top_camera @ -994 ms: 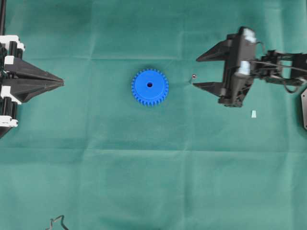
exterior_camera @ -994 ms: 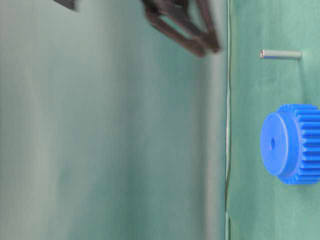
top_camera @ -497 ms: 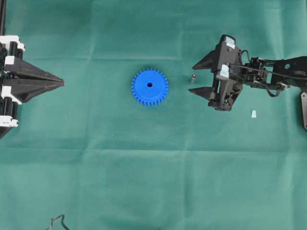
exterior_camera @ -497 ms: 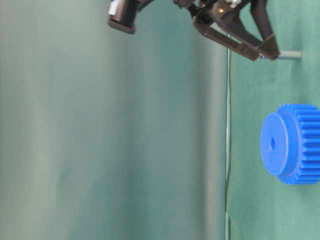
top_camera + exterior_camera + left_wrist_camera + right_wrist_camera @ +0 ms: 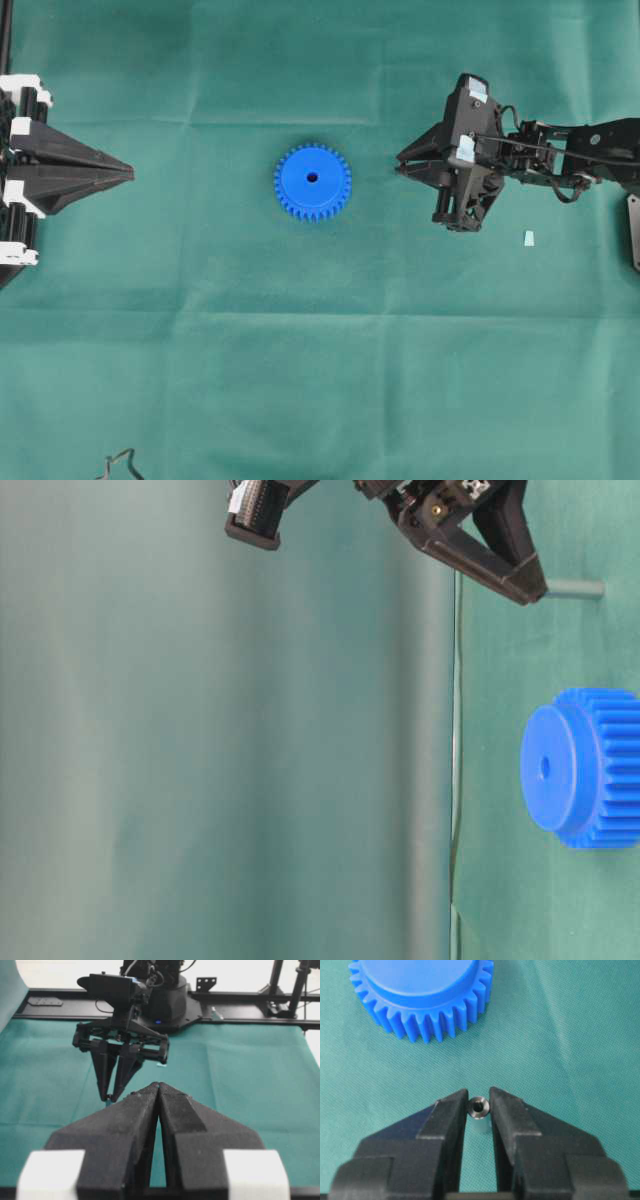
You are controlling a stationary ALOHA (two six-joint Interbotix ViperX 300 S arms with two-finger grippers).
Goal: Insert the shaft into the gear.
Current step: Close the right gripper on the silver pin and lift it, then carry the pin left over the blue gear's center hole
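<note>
The blue gear (image 5: 312,181) lies flat on the green cloth near the table's middle, its hub and centre hole facing up, and it also appears in the table-level view (image 5: 585,768) and the right wrist view (image 5: 420,995). The shaft (image 5: 479,1108) stands upright on the cloth to the gear's right, its lower part visible at table level (image 5: 578,589). My right gripper (image 5: 400,165) is shut on the shaft's upper end, fingertips pressed to both sides (image 5: 479,1095). At the far left, my left gripper (image 5: 128,174) rests shut and empty (image 5: 158,1085).
A small pale scrap (image 5: 528,237) lies on the cloth below the right arm. A dark cable loop (image 5: 120,462) shows at the front left edge. The green cloth (image 5: 320,350) covers the whole table.
My right gripper came down and leftward to the shaft with jaws wide, then closed them on it. Gear and left gripper have not moved.
</note>
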